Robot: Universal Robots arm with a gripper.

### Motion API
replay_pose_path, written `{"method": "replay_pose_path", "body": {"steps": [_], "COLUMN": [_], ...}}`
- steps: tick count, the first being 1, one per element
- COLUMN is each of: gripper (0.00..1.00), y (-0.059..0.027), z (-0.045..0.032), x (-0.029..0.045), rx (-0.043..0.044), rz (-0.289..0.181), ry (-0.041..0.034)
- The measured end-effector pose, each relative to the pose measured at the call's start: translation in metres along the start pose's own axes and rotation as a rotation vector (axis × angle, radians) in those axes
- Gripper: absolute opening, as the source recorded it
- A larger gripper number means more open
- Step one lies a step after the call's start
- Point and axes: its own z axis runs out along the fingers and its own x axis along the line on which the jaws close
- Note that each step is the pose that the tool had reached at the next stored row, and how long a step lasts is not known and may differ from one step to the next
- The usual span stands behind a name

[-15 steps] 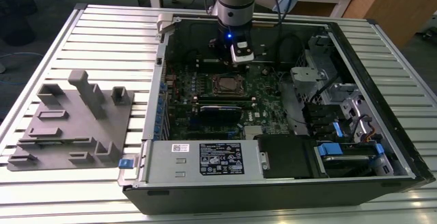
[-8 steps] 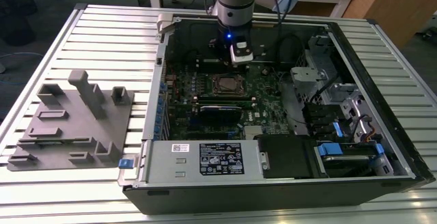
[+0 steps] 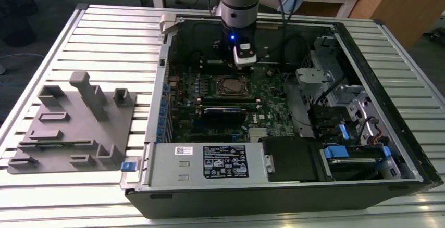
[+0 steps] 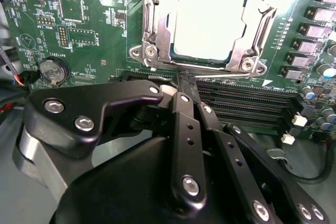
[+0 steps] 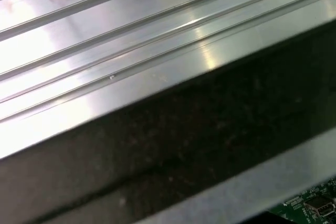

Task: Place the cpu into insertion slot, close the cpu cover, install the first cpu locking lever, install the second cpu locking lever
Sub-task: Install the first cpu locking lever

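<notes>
You find the cpu lying flat in the insertion slot, pale top facing up. It is square, so it has no long axis, and its edges run parallel to the silvery cpu cover that frames it.

In the second wrist view the black fingers are drawn together, tips meeting with nothing visible between them. They sit just beside the cover's edge, where the long black memory slots begin. A coin battery sits on the green board, well apart from the cover.

In the exterior view the slot reads as a small dark square with a bright rim. The arm hangs at about one o'clock from it, inside the open computer case. A grey fixture tray lies on the desk at nine o'clock of the case. The power supply is at six o'clock of the slot.

The first wrist view gives you desk slats, the dark case wall and a corner of the board.
</notes>
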Motion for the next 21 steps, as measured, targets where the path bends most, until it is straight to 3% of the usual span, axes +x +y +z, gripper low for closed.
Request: {"method": "replay_pose_path", "body": {"steps": [9,21], "gripper": [0.11,0.11], "y": [0.0026,0.0065], "z": [0.0016,0.0020], "x": [0.0013,0.0013], "rx": [0.0064,0.0190], "rz": [0.073,0.111], "ry": [-0.0096,-0.0192]}}
